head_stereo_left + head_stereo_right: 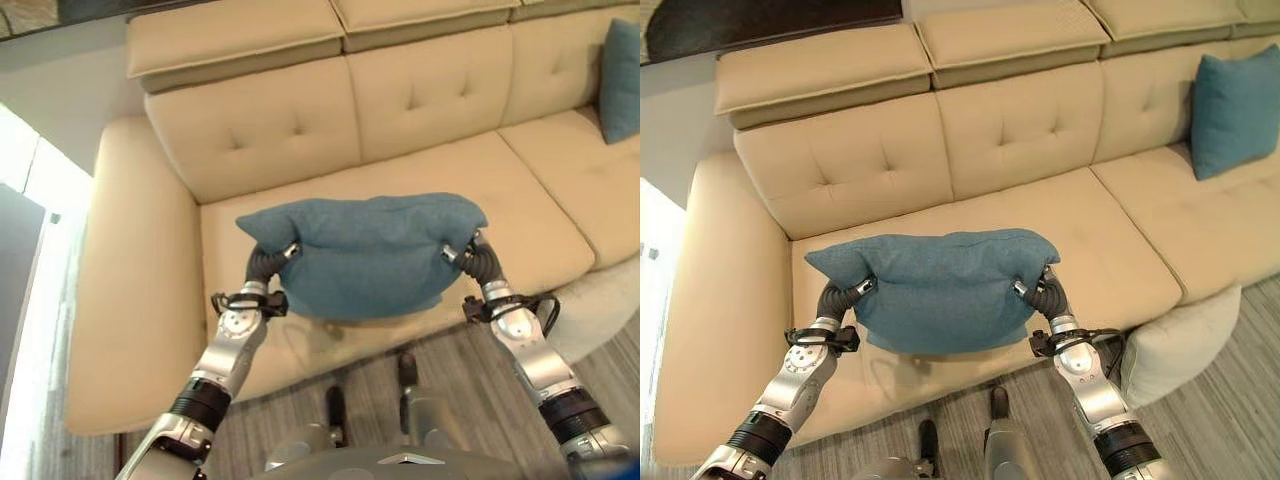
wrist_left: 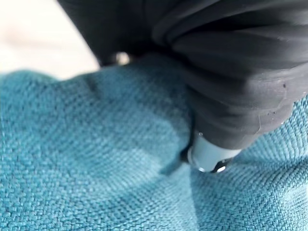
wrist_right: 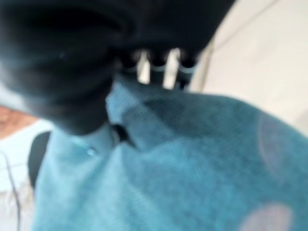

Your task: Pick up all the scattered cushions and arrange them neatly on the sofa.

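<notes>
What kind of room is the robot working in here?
Most likely a living room or lounge. A long cream tufted leather sofa spans the view, a teal fabric cushion leans on its backrest, and grey wood-look flooring lies in front. Both hands hold another teal cushion.

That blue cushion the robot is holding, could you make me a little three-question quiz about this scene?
1. True or false: the held blue cushion is gripped by both hands.
2. Where does the second blue cushion rest? A) on the floor B) against the sofa backrest
3. What pale thing leans on the sofa's front, by the floor?

Key: 1 true, the left hand and right hand each pinch an end. 2 B. 3 cream cushion.
</notes>
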`<state>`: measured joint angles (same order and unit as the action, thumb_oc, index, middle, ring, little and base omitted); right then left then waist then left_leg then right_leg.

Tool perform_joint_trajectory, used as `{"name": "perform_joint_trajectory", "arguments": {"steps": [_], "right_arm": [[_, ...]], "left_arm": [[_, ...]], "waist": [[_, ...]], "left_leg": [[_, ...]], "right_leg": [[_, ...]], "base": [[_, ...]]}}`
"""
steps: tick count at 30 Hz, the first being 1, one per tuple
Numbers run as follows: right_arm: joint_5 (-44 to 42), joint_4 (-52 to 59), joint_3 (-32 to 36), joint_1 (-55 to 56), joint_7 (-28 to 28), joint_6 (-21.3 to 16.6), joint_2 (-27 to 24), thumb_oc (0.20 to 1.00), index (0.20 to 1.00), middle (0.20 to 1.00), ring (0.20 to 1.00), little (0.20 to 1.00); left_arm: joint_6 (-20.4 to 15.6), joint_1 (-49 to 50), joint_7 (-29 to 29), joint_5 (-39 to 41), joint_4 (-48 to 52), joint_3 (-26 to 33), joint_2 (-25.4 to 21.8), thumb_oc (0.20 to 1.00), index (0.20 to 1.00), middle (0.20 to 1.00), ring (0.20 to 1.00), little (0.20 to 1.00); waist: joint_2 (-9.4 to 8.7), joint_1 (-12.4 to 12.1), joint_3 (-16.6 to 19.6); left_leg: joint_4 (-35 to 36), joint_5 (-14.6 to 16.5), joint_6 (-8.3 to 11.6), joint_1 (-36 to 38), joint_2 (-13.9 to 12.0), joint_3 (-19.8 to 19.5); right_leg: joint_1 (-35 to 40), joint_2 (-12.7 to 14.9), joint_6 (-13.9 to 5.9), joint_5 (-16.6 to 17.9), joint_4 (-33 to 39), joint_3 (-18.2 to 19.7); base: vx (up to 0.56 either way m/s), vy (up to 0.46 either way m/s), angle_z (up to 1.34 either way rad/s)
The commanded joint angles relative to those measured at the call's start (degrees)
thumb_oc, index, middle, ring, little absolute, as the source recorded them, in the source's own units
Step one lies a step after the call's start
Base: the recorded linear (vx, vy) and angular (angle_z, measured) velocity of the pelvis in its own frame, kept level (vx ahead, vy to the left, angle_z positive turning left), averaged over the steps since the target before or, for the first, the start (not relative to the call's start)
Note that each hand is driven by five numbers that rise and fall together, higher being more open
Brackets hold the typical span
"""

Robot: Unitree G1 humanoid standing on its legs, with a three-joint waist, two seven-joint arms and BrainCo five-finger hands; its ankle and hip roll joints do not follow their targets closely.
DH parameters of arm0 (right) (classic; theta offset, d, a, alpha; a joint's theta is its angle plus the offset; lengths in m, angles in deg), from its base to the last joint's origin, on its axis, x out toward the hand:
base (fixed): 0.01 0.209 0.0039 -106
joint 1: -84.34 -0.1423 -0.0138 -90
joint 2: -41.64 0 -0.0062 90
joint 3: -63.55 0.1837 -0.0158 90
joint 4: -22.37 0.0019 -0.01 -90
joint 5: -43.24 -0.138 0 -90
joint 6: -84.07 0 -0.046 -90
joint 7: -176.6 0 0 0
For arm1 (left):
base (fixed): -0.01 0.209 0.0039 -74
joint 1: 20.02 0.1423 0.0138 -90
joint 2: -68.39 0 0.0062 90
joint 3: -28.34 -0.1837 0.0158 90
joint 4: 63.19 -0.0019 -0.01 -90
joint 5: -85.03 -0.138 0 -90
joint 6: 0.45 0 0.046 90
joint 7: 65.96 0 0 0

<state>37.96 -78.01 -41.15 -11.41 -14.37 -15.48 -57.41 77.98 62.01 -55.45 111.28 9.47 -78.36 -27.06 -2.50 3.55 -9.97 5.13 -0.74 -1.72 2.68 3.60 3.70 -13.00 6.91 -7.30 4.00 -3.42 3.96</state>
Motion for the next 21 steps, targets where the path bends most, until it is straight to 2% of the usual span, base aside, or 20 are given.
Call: {"name": "perform_joint_trajectory", "arguments": {"steps": [1,3,4,6,11,15,17,18,21], "right_arm": [[0.29,3.8,1.24,-4.42,0.59,-4.86,0.14,0.2,0.2,0.2,0.2,0.2],[0.32,4.03,1.61,-4.61,0.62,-4.87,-0.4,0.2,0.2,0.2,0.2,0.2],[0.26,4.15,1.87,-6.38,-0.1,-4.74,-1.52,0.2,0.2,0.2,0.2,0.2],[-0.51,2.69,0.76,-9.72,-0.88,-4.23,-2.12,0.2,0.2,0.2,0.2,0.2],[-2.99,-1.21,-1.69,-17.23,-2.6,-3.66,-2.07,0.2,0.2,0.2,0.2,0.2],[-4.86,-5.26,-5.28,-27.08,-4.14,-2.89,-3.35,0.2,0.2,0.2,0.2,0.2],[-6.21,-8.29,-7.47,-33.14,-5.2,-2.65,-3.84,0.2,0.2,0.2,0.2,0.2],[-8.32,-12.87,-9.94,-41.75,-6.46,-2.54,-4.58,0.2,0.2,0.2,0.2,0.2],[-8.9,-17.2,-12.64,-48.8,-7.26,-2.3,-5.29,0.2,0.2,0.2,0.2,0.2]], "left_arm": [[-5.6,-3.99,-1.19,-1.06,7.16,-0.61,3.69,0.2,0.2,0.2,0.2,0.2],[-5.4,-4.43,-1.3,-1.39,7.63,-0.57,3.63,0.2,0.2,0.2,0.2,0.2],[-5.11,-8.1,0.27,-2.56,7.32,-1.02,3.38,0.2,0.2,0.2,0.2,0.2],[-4.92,-12.62,2.13,-2.58,5.65,-1.92,3.81,0.2,0.2,0.2,0.2,0.2],[-4.82,-19.65,4.88,-1.44,1.53,-3.09,3.88,0.2,0.2,0.2,0.2,0.2],[-5.11,-28.09,7.36,0.07,-3.85,-4.54,1.95,0.2,0.2,0.2,0.2,0.2],[-5.4,-33.48,8.76,0.66,-6.6,-5.85,0.69,0.2,0.2,0.2,0.2,0.2],[-6.17,-40.26,10.13,2.07,-10.25,-7.01,-0.96,0.2,0.2,0.2,0.2,0.2],[-6.63,-46.17,11.02,3.36,-13.66,-8.22,-2.74,0.2,0.2,0.2,0.2,0.2]], "waist": [[0.14,0.6,3.51],[0.29,0.64,4.1],[0.67,0.96,4.74],[0.88,1.27,5.0],[1.05,1.55,4.19],[1.35,1.64,2.64],[1.66,1.51,1.52],[2.02,1.34,0.19],[2.05,0.88,-0.58]], "left_leg": [[-2.78,1.82,3.63,-0.46,-3.76,2.66],[-1.89,1.31,4.21,0.16,-4.46,2.03],[-0.35,0.4,5.57,0.81,-5.51,1.19],[-0.13,0.25,6.56,0.79,-6.36,0.77],[-0.13,0.05,7.19,0.2,-6.93,0.47],[-0.13,-0.65,7.52,-1.85,-7.18,0.27],[-0.13,-1.29,7.6,-3.85,-7.24,0.08],[-0.13,-2.25,7.61,-7.26,-7.25,-0.14],[-0.13,-3.34,7.47,-10.76,-7.21,-0.65]], "right_leg": [[6.84,-0.89,-1.72,0.47,3.7,-2.65],[8.81,-1.23,-1.29,0.12,5.03,-4.66],[11.3,-1.9,-0.43,-0.78,7.03,-7.51],[12.8,-2.3,0.11,-1.55,8.04,-9.63],[12.79,-2.59,0.39,-1.89,8.04,-10.79],[10.23,-2.79,0.4,-1.45,7.5,-11.02],[7.62,-2.74,0.38,-1.2,6.52,-10.9],[3.13,-2.73,0.4,-0.75,4.74,-10.5],[-1.26,-2.74,0.41,-0.15,3.28,-9.7]], "base": [[0.11,-0.139,0.26],[0.15,-0.203,0.32],[0.18,-0.262,0.66],[0.13,-0.178,0.87],[0.02,-0.059,0.13],[-0.07,-0.022,0.11],[-0.16,0.009,0.06],[-0.17,0.02,0.05],[-0.12,0.014,0.03]]}}
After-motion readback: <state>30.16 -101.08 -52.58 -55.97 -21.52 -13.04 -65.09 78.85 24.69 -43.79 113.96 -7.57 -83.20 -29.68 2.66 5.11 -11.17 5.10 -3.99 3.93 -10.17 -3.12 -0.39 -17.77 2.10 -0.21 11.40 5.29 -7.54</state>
